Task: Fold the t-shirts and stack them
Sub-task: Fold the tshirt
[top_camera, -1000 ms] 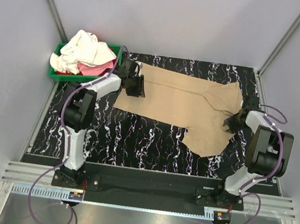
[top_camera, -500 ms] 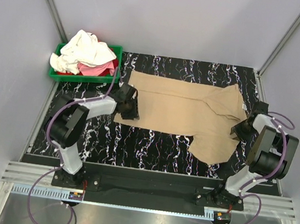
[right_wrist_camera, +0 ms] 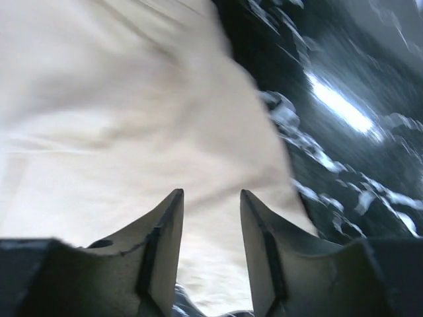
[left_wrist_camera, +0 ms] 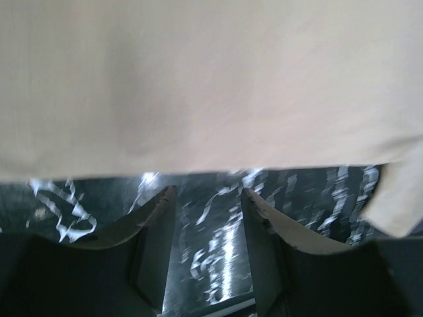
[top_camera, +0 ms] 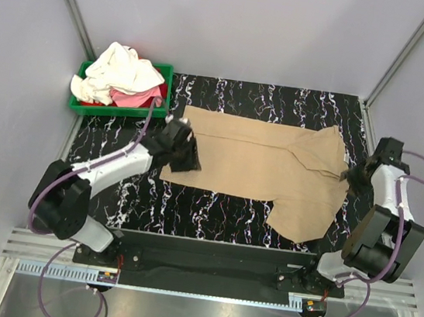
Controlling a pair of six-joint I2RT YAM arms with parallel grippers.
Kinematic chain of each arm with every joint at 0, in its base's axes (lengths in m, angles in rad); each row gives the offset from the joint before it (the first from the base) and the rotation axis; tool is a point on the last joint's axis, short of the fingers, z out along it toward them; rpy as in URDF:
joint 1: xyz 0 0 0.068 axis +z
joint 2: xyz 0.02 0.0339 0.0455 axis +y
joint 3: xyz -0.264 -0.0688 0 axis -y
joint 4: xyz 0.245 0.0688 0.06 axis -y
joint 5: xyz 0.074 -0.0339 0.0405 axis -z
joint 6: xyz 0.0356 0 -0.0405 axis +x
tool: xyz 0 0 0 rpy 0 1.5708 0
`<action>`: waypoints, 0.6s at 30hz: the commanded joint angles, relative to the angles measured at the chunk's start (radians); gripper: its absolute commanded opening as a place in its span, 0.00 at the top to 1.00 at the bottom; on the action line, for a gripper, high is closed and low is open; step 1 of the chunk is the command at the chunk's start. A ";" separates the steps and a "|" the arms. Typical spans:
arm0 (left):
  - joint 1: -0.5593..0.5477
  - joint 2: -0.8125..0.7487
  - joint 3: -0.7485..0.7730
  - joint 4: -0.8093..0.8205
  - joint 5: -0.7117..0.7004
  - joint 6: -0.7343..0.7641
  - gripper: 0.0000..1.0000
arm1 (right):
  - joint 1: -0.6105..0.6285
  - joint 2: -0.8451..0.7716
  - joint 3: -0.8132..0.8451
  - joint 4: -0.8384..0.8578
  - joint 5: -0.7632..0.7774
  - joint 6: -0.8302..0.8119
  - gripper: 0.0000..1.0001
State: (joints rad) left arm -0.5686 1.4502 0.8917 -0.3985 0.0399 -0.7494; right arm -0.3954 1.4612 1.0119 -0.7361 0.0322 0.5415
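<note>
A tan t-shirt point(top_camera: 259, 157) lies spread flat across the black marbled table point(top_camera: 214, 202), with one sleeve hanging toward the near right. My left gripper point(top_camera: 185, 155) is at the shirt's left edge. In the left wrist view this gripper point(left_wrist_camera: 208, 191) is open and empty over bare table, and the shirt's edge point(left_wrist_camera: 211, 79) lies just beyond the fingertips. My right gripper point(top_camera: 350, 178) is at the shirt's right edge. In the right wrist view it point(right_wrist_camera: 210, 193) is open and empty over the tan cloth point(right_wrist_camera: 132, 119).
A green bin point(top_camera: 117, 109) stands at the far left corner, holding a crumpled white garment point(top_camera: 118, 72) and a pink one point(top_camera: 138, 98). Grey walls enclose the table on three sides. The arm bases sit along the near edge.
The left gripper has moved toward the near edge, and the tan shirt has slid the same way and lies flatter. The right arm has swung out to the right.
</note>
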 commanded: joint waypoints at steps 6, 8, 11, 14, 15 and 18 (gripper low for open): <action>0.119 0.383 0.681 -0.022 0.085 0.200 0.51 | 0.001 0.322 0.496 0.191 -0.314 -0.145 0.43; 0.148 0.422 0.755 -0.022 0.101 0.206 0.51 | 0.001 0.400 0.536 0.191 -0.331 -0.176 0.43; 0.199 0.583 0.884 -0.020 0.143 0.216 0.51 | 0.001 0.537 0.672 0.182 -0.373 -0.239 0.44; 0.245 0.709 0.983 -0.016 0.208 0.203 0.52 | 0.001 0.640 0.772 0.173 -0.391 -0.288 0.45; 0.253 0.737 1.001 -0.013 0.236 0.202 0.52 | 0.001 0.663 0.813 0.173 -0.394 -0.299 0.46; 0.272 0.815 1.050 0.004 0.249 0.209 0.52 | 0.001 0.746 0.876 0.175 -0.413 -0.336 0.48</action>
State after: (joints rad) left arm -0.3088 2.2410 1.8683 -0.4030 0.2108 -0.5652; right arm -0.3946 2.1712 1.7966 -0.5652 -0.3206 0.2859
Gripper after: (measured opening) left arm 0.481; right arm 0.531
